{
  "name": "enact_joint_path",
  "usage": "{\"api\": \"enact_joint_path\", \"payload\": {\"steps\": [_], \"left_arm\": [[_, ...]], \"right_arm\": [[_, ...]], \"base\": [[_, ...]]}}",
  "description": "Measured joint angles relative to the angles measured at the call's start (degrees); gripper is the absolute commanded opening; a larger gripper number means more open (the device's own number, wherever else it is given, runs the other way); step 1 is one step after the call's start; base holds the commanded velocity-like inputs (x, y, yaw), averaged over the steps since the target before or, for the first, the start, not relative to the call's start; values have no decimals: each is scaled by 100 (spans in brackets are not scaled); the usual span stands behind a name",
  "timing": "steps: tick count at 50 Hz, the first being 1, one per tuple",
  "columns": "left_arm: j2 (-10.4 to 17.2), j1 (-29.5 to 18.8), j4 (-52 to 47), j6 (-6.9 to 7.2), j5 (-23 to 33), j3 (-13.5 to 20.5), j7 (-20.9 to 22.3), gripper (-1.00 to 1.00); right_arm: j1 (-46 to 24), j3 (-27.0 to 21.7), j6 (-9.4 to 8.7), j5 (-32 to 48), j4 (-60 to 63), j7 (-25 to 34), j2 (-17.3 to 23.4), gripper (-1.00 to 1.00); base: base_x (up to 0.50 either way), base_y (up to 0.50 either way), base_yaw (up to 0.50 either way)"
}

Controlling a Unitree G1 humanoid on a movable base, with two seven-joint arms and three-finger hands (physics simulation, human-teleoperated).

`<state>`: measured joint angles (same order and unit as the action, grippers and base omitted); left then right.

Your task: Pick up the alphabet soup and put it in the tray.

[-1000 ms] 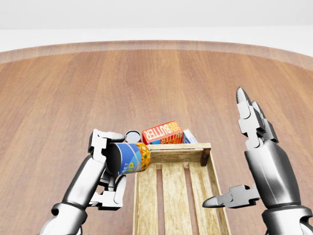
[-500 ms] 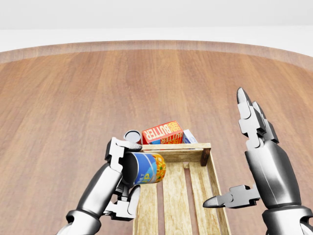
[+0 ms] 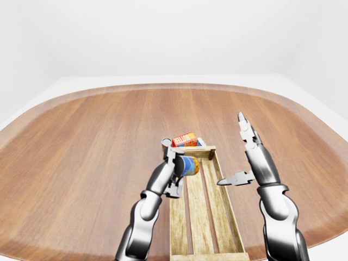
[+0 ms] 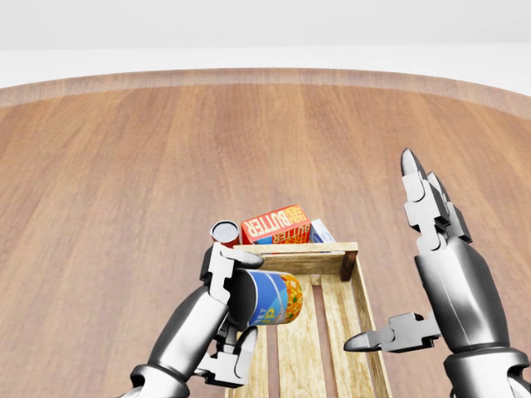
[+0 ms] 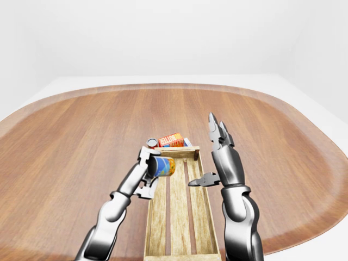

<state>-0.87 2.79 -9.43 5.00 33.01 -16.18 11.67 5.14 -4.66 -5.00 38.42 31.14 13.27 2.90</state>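
Soup over the slats

Nearest, my left hand is closed round the alphabet soup, which lies on its side above the tray's left rail. My right hand hangs open, holding nothing. Released now, the smooth round can could strike the rail and roll onto the desk (glossy wood). Beyond the rough slatted tray sit a butter box and small can.

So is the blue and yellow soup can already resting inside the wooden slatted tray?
No, the left hand holds the can tipped sideways above the tray.
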Motion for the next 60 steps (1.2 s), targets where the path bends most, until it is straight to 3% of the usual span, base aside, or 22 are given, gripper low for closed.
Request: {"api": "enact_joint_path", "payload": {"steps": [39,60], "left_arm": [[-55,58,537,0,435,-349,-153,-100],[-101,-144,377,0,1010,-357,217,-100]], "right_arm": [[29,-14,0,1,38,22,-4,100],[25,-6,0,-16,-13,4,-2,100]], "base": [[0,0,0],[0,0,0]]}}
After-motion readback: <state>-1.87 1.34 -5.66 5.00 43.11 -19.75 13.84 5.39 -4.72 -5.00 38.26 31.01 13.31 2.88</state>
